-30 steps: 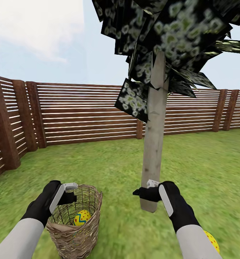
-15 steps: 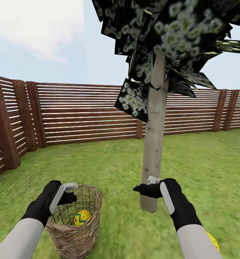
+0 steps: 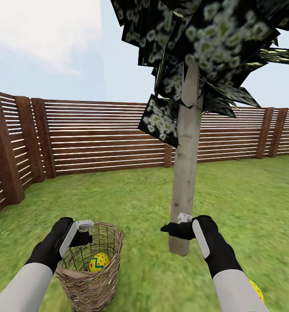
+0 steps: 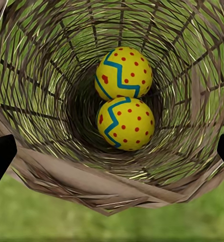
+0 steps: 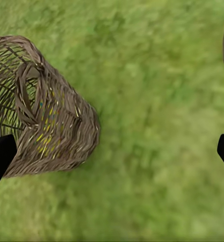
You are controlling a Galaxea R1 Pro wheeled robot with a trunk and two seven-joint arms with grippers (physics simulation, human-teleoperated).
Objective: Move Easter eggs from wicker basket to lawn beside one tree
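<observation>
Two eggs (image 4: pixel 123 98) in basket (image 3: pixel 91 268) (third (image 3: pixel 257 291) on grass (image 3: pixel 140 203) at 5 o'clock); left end effector (image 4: pixel 112 154) apart, right end effector (image 5: pixel 112 151) apart.

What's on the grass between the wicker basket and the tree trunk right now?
Nothing: in the head view the lawn between the wicker basket and the tree trunk is bare grass. The right gripper hangs above that stretch.

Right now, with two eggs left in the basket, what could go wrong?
1. The left pincer hangs open at the wicker basket rim; reaching in could tip it.
2. The two Easter eggs touch deep inside, so gripping one may shove the other.
3. A third egg lies on the lawn under the right forearm, half hidden; the arm could knock it.
</observation>
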